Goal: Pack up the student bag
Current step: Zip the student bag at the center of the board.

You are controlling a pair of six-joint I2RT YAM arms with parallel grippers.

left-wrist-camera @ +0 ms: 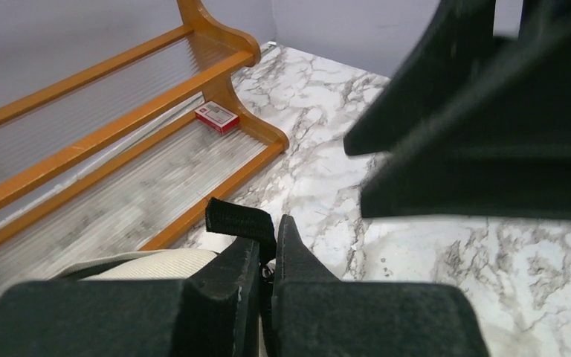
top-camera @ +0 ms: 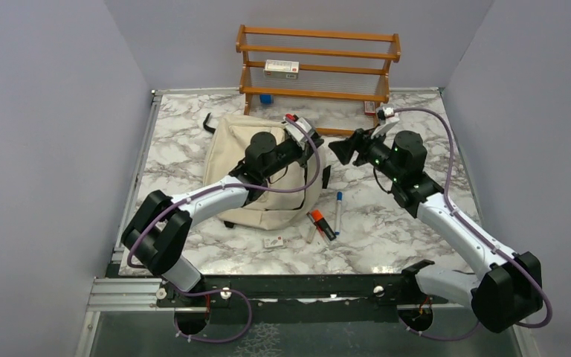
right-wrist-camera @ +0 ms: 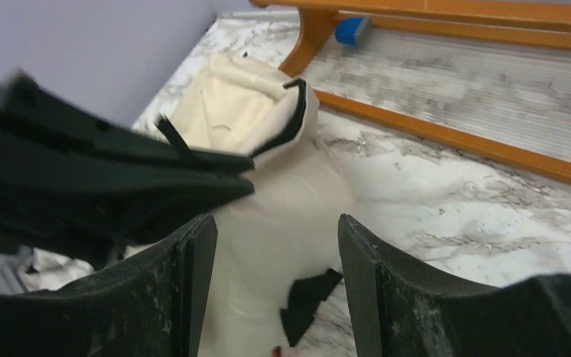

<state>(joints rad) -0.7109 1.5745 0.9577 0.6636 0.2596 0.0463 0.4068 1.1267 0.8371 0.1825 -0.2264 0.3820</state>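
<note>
Pinching shut on a black webbing tab (left-wrist-camera: 239, 222), the left gripper (left-wrist-camera: 268, 242) has its fingertips closed hard together, with the tab's end poking out beyond them. The tab belongs to the far right corner of the student bag (top-camera: 230, 145), so this arm holds that corner. Just beside it, tip facing tip but apart, hangs the right gripper (right-wrist-camera: 275, 227). Its jaws stand well parted and grip nothing. Through their gap the bag's cream side shows, lying ahead of and below the jaws, toward the robot's left.

The bag rests on the marble table (top-camera: 394, 223), left of centre and under the left arm. Its long axis runs from the arms toward the wooden rack (top-camera: 320, 56), top end at the rack. A dark-lined edge (right-wrist-camera: 295, 111) curls up at that top end. It is likely the mouth, though how wide it gapes I cannot tell.

Loose on the table just off the bag's near right corner lie an orange-and-black marker (top-camera: 318, 223), a blue pen (top-camera: 337, 210) and a small pale card (top-camera: 273, 242). Marker and pen both point roughly near to far. In my judgement the empty right gripper is the one to fetch them: they lie back toward its base, and its jaws would need to close across the shafts, side to side
</note>
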